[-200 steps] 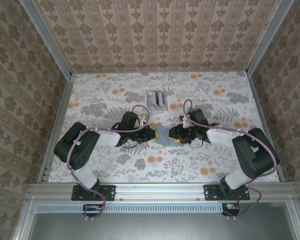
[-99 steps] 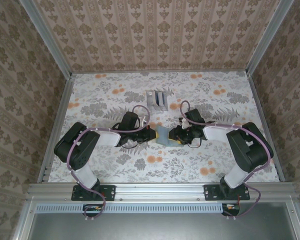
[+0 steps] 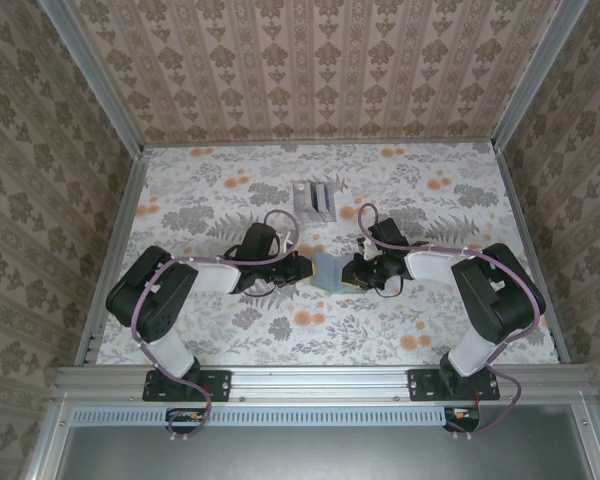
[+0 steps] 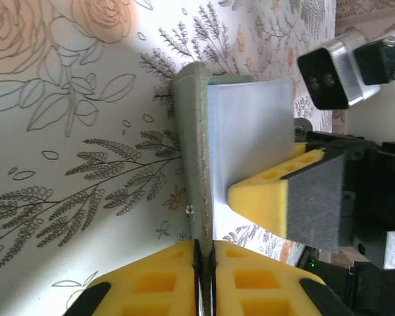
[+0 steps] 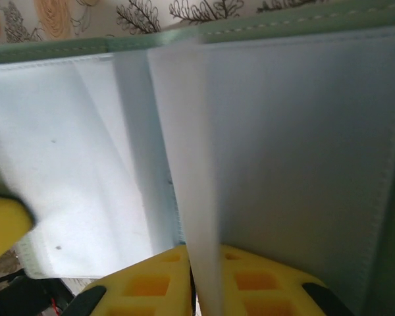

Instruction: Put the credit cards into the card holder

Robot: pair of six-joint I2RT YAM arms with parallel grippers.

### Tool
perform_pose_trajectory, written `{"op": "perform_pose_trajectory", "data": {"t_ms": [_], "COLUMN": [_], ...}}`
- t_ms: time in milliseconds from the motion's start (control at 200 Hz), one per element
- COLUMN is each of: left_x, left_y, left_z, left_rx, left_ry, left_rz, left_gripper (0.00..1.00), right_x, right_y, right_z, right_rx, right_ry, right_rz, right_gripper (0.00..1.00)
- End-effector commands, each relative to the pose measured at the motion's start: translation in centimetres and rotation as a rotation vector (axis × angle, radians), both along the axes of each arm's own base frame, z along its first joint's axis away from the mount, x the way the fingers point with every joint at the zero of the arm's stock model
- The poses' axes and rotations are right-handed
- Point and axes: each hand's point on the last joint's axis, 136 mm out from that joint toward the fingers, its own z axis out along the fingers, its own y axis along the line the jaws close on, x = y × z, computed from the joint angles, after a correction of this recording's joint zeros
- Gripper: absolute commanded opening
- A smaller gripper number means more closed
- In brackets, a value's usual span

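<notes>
Looking down from the top camera, we are seeing the card holder sitting between the left gripper and the right gripper, nearer us than the slotted stand. Through the left wrist, we are watching the left gripper pinching the card holder by its grey-green cover, edge-on. Through the right wrist, we are seeing the right gripper closing around a pale inner leaf of the opened card holder.

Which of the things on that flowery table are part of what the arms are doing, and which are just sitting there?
In the job:
- wallet, held between the two arms
- left gripper, pinching the wallet's cover edge
- right gripper, closing around a clear inner sleeve

Lying about:
- slotted stand, untouched further back
</notes>
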Motion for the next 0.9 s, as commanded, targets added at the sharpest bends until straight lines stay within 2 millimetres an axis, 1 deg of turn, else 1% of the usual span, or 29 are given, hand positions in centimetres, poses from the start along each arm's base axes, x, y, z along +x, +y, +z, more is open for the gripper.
{"op": "perform_pose_trajectory", "data": {"t_ms": [0, 100, 200, 275, 335, 415, 440, 470, 530, 565, 615, 715, 805, 895], "left_x": [-0.1, -0.2, -0.3, -0.2, -0.3, -0.4, -0.5, -0.5, -0.6, -0.6, -0.2, -0.2, -0.2, -0.3], "left_y": [0.5, 0.8, 0.8, 0.4, 0.0, -0.6, -0.7, -0.9, -1.0, -1.0, -0.7, -0.4, -0.3, -0.2], "left_z": [1.5, 2.3, 2.5, 2.5, 2.5, 2.3, 2.1, 2.0, 1.8, 1.8, 1.5, 1.5, 1.7, 1.7], "left_rx": [-0.013, -0.014, -0.005, -0.008, -0.008, -0.003, 0.004, 0.009, 0.012, 0.013, 0.040, 0.059, 0.066, 0.070], "left_ry": [-0.038, -0.062, -0.073, -0.071, -0.072, -0.072, -0.069, -0.067, -0.063, -0.062, -0.072, -0.076, -0.083, -0.084], "left_rz": [0.012, 0.005, -0.008, -0.021, -0.033, -0.050, -0.052, -0.054, -0.057, -0.057, -0.033, -0.032, -0.033, -0.034], "left_gripper": [0.22, 0.24, 0.20, 0.20, 0.23, 0.23, 0.23, 0.18, 0.09, 0.04, 0.00, 0.00, 0.00, 0.00], "right_x": [-0.1, -0.2, -0.3, -0.3, -0.4, -0.5, -0.5, -0.5, -0.5, -0.5, -0.6, -0.6, -0.5, -0.4], "right_y": [-0.9, -1.1, -1.2, -1.2, -1.2, -1.2, -1.2, -1.4, -1.7, -2.0, -2.4, -3.3, -3.9, -4.4], "right_z": [-0.7, -0.9, -1.2, -1.4, -1.5, -1.5, -1.5, -1.5, -1.4, -1.3, -1.1, -0.3, 0.2, 0.4], "right_rx": [-0.063, -0.075, -0.079, -0.076, -0.076, -0.076, -0.079, -0.085, -0.107, -0.126, -0.150, -0.202, -0.238, -0.271], "right_ry": [0.002, 0.000, -0.002, 0.000, 0.002, 0.007, 0.006, 0.007, 0.002, -0.004, -0.011, -0.035, -0.054, -0.059], "right_rz": [0.009, 0.011, 0.008, 0.009, 0.009, 0.008, 0.006, 0.004, 0.002, -0.002, -0.004, -0.004, -0.002, 0.001], "right_gripper": [0.16, 0.14, 0.13, 0.13, 0.12, 0.11, 0.11, 0.11, 0.17, 0.23, 0.27, 0.36, 0.39, 0.46]}}
